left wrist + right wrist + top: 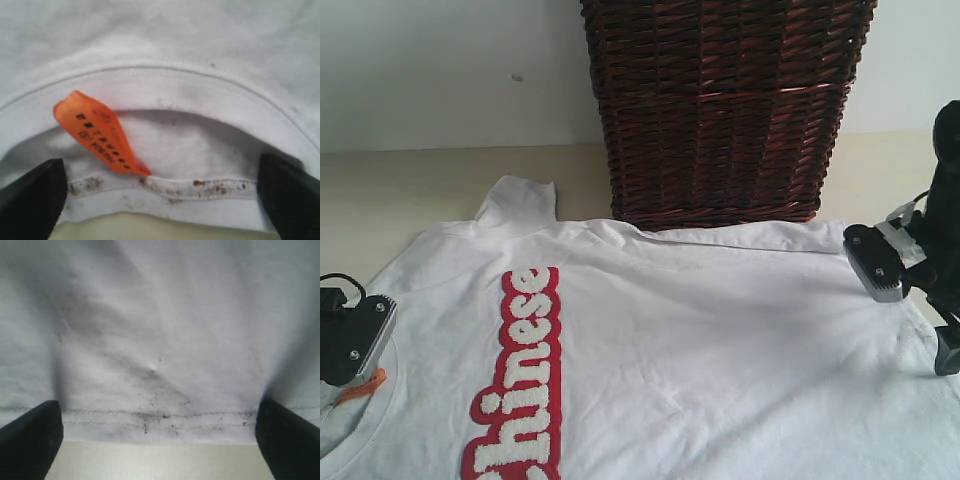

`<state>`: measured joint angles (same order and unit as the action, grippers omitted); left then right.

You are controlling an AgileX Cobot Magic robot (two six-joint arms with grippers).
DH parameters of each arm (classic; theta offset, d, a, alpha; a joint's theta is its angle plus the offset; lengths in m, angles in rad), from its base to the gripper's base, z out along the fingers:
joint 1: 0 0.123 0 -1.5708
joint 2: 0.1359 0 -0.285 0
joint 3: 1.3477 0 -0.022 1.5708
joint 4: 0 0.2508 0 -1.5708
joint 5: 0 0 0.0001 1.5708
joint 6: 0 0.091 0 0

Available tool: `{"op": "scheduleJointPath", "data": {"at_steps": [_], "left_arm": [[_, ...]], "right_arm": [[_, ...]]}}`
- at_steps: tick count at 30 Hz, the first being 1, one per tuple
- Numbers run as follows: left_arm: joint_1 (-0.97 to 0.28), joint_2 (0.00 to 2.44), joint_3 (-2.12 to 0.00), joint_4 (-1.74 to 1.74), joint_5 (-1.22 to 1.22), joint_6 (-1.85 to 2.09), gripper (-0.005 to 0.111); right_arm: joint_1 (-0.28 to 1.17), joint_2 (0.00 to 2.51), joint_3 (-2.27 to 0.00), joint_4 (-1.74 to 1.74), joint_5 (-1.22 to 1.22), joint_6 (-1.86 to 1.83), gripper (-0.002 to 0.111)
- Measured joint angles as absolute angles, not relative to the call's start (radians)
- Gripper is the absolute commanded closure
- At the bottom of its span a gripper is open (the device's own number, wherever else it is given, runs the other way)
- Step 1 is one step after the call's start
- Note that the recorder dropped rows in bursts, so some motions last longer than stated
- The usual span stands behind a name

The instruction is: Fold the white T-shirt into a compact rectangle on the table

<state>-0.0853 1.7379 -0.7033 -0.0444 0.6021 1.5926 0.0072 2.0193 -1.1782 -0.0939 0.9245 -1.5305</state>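
White cotton covers the cream worktop (390,190): the white T-shirt (720,340) lies spread flat in front of a dark wicker basket (720,110). At left, the left tool (159,167) gapes wide astride the collar (165,85) by the orange tag (100,132), holding nothing. At right, the right tool (156,407) gapes wide over the hem (160,422), empty. Each should probably pinch both layers squarely, then lift together. Only wrist views show specks (205,187) along both edges; only the exterior view shows the red-outlined lettering (520,390).

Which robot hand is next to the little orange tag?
The left gripper: the orange tag sits right before it, at the collar of the white T-shirt. The right gripper faces only plain hem.
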Motion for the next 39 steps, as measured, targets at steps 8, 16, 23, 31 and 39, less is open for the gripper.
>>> {"op": "scheduleJointPath", "data": {"at_steps": [8, 16, 23, 31, 39], "left_arm": [[-0.085, 1.738, -0.703, -0.044, 0.602, 1.593, 0.001], [-0.085, 1.738, -0.703, -0.044, 0.602, 1.593, 0.001], [-0.085, 1.738, -0.703, -0.044, 0.602, 1.593, 0.001], [-0.085, 1.738, -0.703, -0.044, 0.602, 1.593, 0.001], [-0.085, 1.738, -0.703, -0.044, 0.602, 1.593, 0.001]], "right_arm": [[0.003, 2.019, -1.178, -0.092, 0.919, -1.538, 0.003], [0.003, 2.019, -1.178, -0.094, 0.911, -1.538, 0.003], [0.003, 2.019, -1.178, -0.094, 0.903, -1.538, 0.003], [0.003, 2.02, -1.178, -0.094, 0.878, -1.538, 0.003], [0.003, 2.023, -1.178, -0.095, 0.858, -1.538, 0.003]]}}
